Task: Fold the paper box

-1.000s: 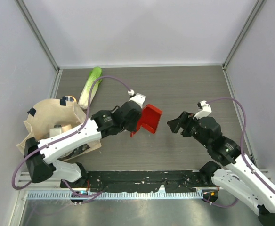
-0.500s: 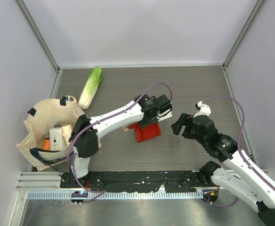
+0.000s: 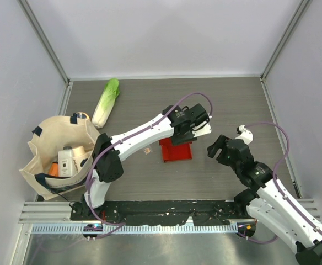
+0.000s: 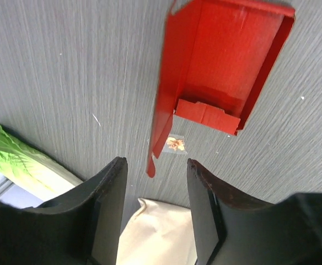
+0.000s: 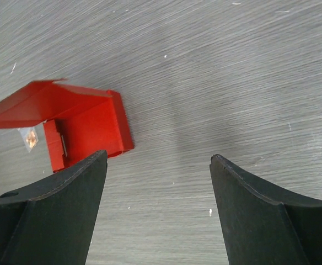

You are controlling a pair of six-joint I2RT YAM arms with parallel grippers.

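Observation:
The red paper box (image 3: 176,150) lies on the table as an open tray with a long flap standing up along one side. In the left wrist view the box (image 4: 221,66) lies ahead of the fingers, its flap tip reaching down between them. My left gripper (image 3: 178,136) hovers over the box's far edge, open and empty (image 4: 155,163). My right gripper (image 3: 216,147) is open and empty to the right of the box, apart from it. In the right wrist view the box (image 5: 89,124) lies beside my left finger (image 5: 51,215), with bare table between the fingertips (image 5: 158,157).
A beige tote bag (image 3: 62,157) with items inside sits at the left. A napa cabbage (image 3: 106,102) lies at the back left. A small printed scrap (image 3: 147,149) lies on the table just left of the box. Walls enclose the table on three sides.
My left gripper carried the red box rightward, set it down on the table and let go. My right gripper drew back slightly to the right and nearer.

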